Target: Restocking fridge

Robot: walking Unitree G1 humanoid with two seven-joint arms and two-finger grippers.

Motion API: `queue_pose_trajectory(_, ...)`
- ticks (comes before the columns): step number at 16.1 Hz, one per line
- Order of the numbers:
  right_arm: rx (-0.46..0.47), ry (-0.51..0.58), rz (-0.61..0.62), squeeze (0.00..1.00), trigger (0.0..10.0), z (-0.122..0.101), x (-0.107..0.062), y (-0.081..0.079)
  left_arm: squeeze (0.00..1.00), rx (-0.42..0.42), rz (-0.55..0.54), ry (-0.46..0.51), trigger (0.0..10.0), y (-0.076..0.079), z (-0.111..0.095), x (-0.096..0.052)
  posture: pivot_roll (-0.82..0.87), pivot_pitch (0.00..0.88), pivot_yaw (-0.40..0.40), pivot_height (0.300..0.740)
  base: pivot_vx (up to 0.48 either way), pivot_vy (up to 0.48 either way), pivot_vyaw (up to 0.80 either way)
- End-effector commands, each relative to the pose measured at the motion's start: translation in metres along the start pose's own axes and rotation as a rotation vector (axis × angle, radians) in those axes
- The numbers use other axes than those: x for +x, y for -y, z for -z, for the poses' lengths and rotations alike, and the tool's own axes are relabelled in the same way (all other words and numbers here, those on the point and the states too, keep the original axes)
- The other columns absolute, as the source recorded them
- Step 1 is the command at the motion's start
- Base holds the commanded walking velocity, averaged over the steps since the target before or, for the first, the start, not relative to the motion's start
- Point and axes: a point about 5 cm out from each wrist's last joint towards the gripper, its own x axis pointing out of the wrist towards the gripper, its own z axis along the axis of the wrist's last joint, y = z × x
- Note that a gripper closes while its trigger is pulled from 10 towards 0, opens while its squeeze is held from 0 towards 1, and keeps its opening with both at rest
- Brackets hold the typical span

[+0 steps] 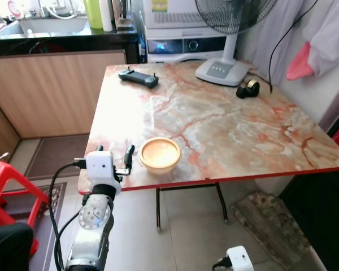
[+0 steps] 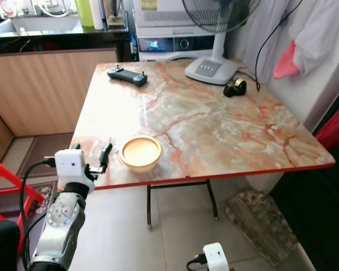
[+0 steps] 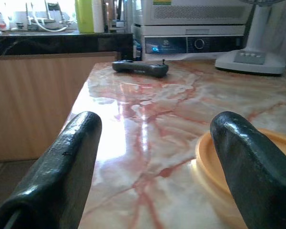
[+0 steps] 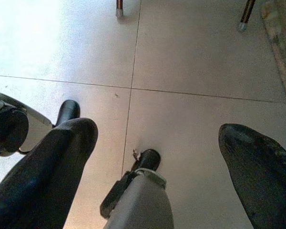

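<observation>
One marble-patterned red-veined surface (image 1: pixel 226 130) with a red edge and dark folding legs, standing on a pale tiled floor (image 1: pixel 186 237). On it, four things counted: one shallow round orange plastic bowl (image 1: pixel 159 153) near the front edge, one dark grey handheld controller (image 1: pixel 138 77) at the far left corner, one white base of a standing fan (image 1: pixel 221 71) at the far side, and one black tape dispenser (image 1: pixel 247 88) just beside the fan base. The left claw (image 1: pixel 114 161) is raised at the front left edge of the surface, just left of the bowl, its two black fingers (image 3: pixel 62 167) spread apart and grasping nothing; in the left wrist view the bowl's rim lies behind the one finger, whether touching cannot be told. The right claw (image 4: pixel 157 162) hangs low over the floor, its two fingers released and wide apart, nothing between them; two black robot feet (image 4: pixel 148 160) show below it, and two table-leg tips at the far edge of that view. One red plastic stool (image 1: pixel 11 189) stands on the floor to the left, beside a dark patterned mat. One white appliance with a lit control panel (image 1: pixel 183 45) stands behind the surface. One dark counter with a sink (image 1: pixel 45 25) runs along the far left, carrying one green bottle (image 1: pixel 93 12) and other bottles too blurred to count. One pink cloth (image 1: pixel 299 62) hangs at the right wall. One worn mat (image 1: pixel 271 220) lies under the right side.
</observation>
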Motion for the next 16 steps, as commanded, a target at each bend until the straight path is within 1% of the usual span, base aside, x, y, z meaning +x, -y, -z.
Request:
queue_pose_trajectory(1,0.013,-0.017,0.013,0.00,10.0,0.0056,-0.0016,0.0039,0.00,-0.053,0.000,-0.002,10.0,0.0059,-0.0023,0.0042,0.05,0.000,-0.035,0.740,0.000,0.000,0.00)
queue_pose_trajectory(2,0.012,-0.018,0.012,0.00,10.0,0.0057,-0.0017,0.0041,0.00,-0.096,-0.009,-0.012,10.0,0.0057,-0.0020,0.0057,0.05,0.000,-0.035,0.740,0.000,0.000,0.00)
queue_pose_trajectory(3,0.011,-0.019,0.012,0.00,10.0,0.0058,-0.0017,0.0041,0.00,-0.109,-0.001,-0.013,10.0,0.0059,-0.0026,0.0074,0.05,0.000,-0.035,0.740,0.000,0.000,0.00)
queue_pose_trajectory(6,0.013,-0.019,0.014,0.00,10.0,0.0059,-0.0018,0.0048,0.00,-0.109,0.023,-0.009,10.0,0.0081,-0.0047,0.0113,0.04,0.000,-0.034,0.740,0.000,0.000,0.00)
queue_pose_trajectory(9,0.022,-0.018,0.020,0.00,10.0,0.0060,-0.0018,0.0051,0.00,-0.085,0.035,-0.004,10.0,0.0091,-0.0065,0.0127,0.04,0.000,-0.033,0.740,0.000,0.000,0.00)
queue_pose_trajectory(16,0.019,-0.020,0.015,0.00,10.0,0.0055,-0.0016,0.0044,0.00,-0.062,0.040,-0.002,10.0,0.0092,-0.0059,0.0122,0.04,0.000,-0.029,0.740,0.285,0.000,0.00)
